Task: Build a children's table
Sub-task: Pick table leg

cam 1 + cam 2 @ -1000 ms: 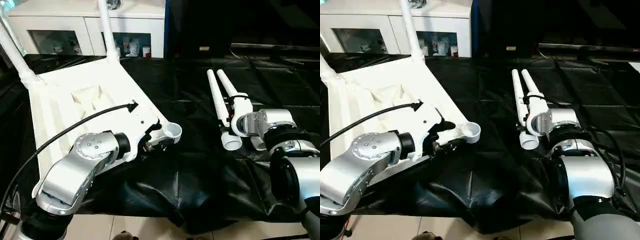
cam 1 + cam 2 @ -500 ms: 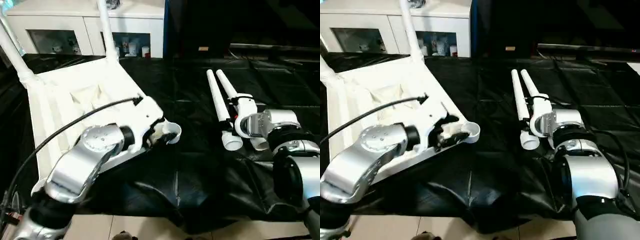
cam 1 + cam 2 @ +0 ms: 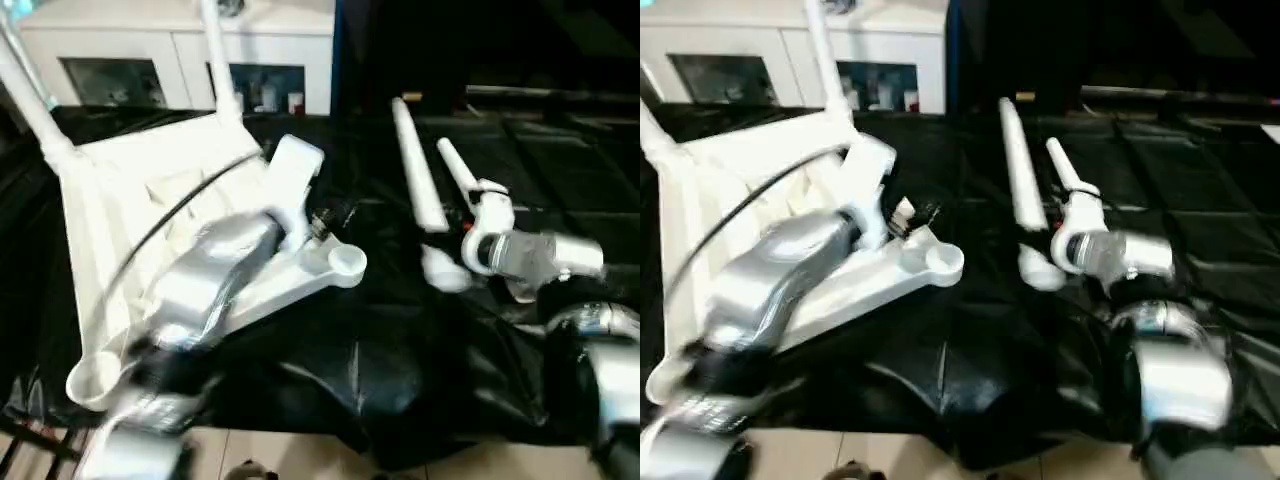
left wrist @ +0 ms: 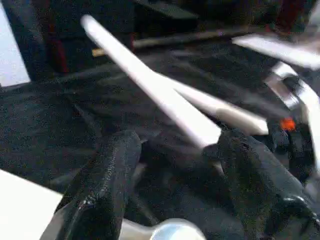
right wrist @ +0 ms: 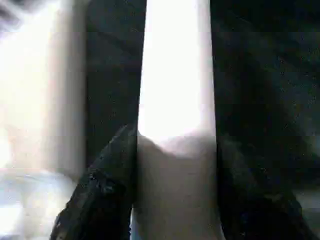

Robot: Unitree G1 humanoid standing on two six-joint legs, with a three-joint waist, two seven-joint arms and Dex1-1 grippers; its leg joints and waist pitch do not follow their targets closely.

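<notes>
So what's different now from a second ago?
The right gripper has closed on one loose white leg and swung it away from the other leg, which stays on the black cloth. The left gripper has let go of the tabletop's near corner socket and lifted toward the legs, open. The tabletop and its two fitted legs haven't moved.

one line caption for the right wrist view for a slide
Right gripper's black fingers closed around a white table leg over the black cloth.

White tabletop (image 3: 110,190) and legs (image 3: 418,170) lie on the black worktop (image 3: 400,340); forearms (image 3: 205,280) silver, fingers (image 4: 102,185) black.
</notes>
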